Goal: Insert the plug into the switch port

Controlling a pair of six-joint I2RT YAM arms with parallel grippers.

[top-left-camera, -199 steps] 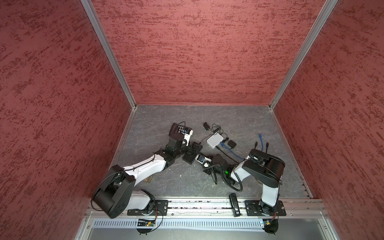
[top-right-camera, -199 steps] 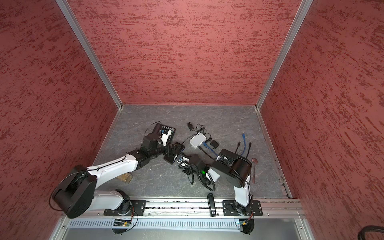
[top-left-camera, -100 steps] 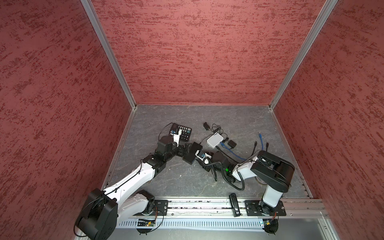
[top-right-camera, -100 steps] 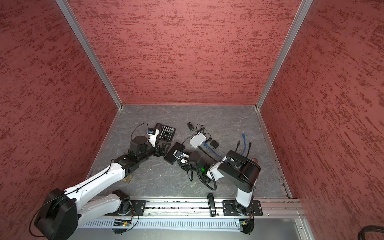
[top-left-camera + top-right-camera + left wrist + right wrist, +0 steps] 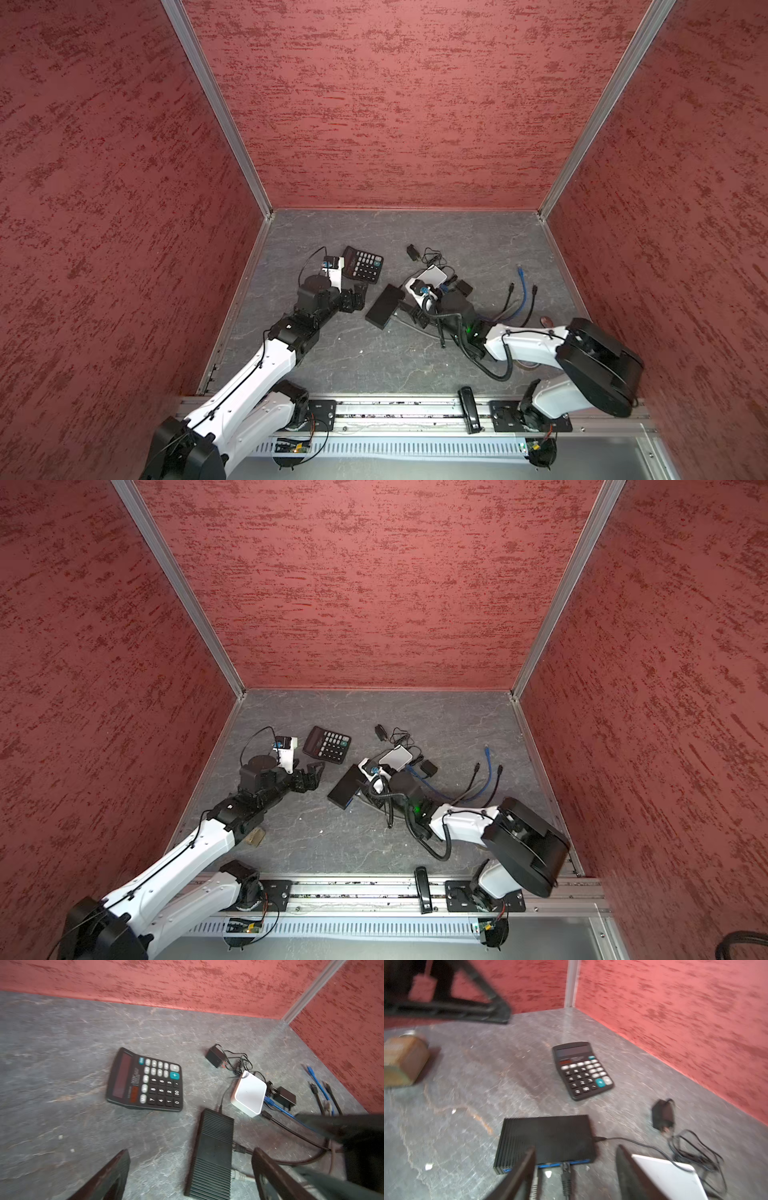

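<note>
In both top views: black ribbed switch box lies flat mid-floor, near a black desk calculator. Left gripper sits just left of the switch, fingers apart, holding nothing.

Left wrist: spread fingers frame the switch's near end. White square router box is just past its far end.

Right wrist: right gripper has its fingers apart, either side of the black cable plug. Plug looks seated in the switch's blue port face, not gripped. Frame is blurry.
</note>
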